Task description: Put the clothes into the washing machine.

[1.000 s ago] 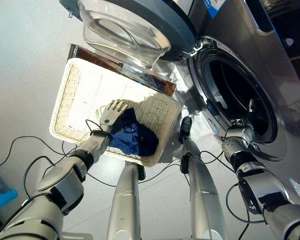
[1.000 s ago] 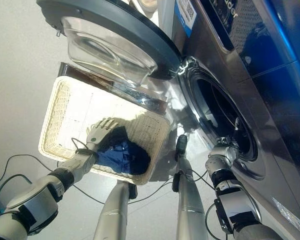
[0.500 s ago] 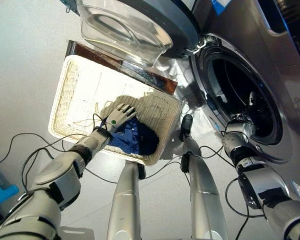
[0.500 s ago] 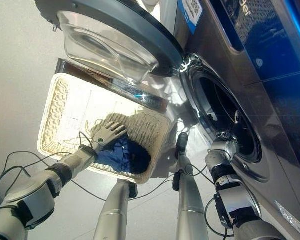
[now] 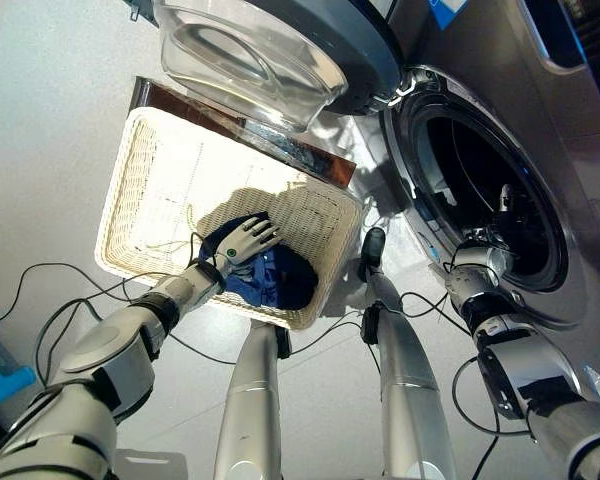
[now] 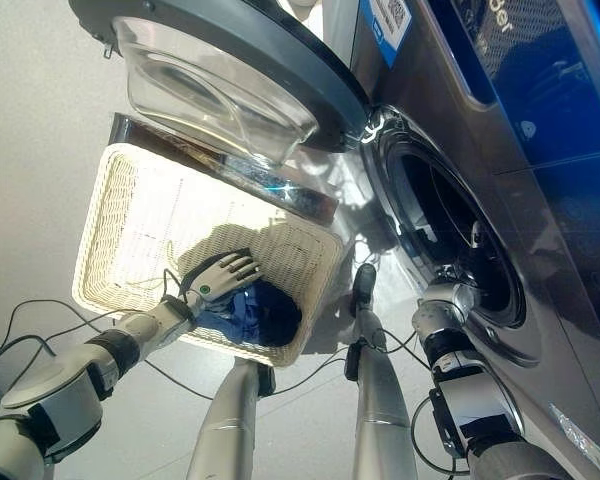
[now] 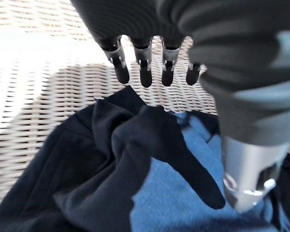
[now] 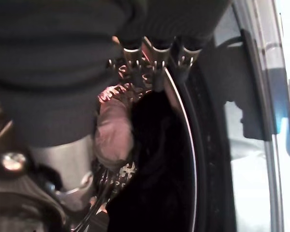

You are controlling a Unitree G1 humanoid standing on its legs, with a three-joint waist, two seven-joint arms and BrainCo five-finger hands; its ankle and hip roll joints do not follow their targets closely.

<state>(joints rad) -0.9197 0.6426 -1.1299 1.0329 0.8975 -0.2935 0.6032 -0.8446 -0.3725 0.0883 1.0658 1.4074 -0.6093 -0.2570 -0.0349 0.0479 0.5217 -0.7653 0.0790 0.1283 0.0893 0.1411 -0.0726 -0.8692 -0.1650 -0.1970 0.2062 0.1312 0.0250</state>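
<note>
My left hand [image 5: 246,240] hovered over the dark blue clothes [image 5: 270,278] bunched in the near corner of the white wicker basket [image 5: 150,190], fingers [image 7: 143,70] straight and spread, gripping nothing. From the wrist I saw the fingertips just above the top fold of the navy cloth, with a sunlit patch of it looking lighter blue. All the clothes lay in the basket.

My right hand [image 5: 477,262] rested at the lower rim of the washing machine [image 5: 540,130] opening. In its own wrist view the fingers pointed into the dark drum [image 8: 154,159], but I could not tell whether they were curled or straight.

The glass door [image 5: 270,50] stood swung open, hanging over the far edge of the basket.

As I judged it, the risk was a shallow pinch: closing on the top fold alone might lift only that fold and leave the rest behind, or let a trailing sleeve catch on the wicker wall. Lifting the bundle toward the drum could also brush it against the overhanging door.
</note>
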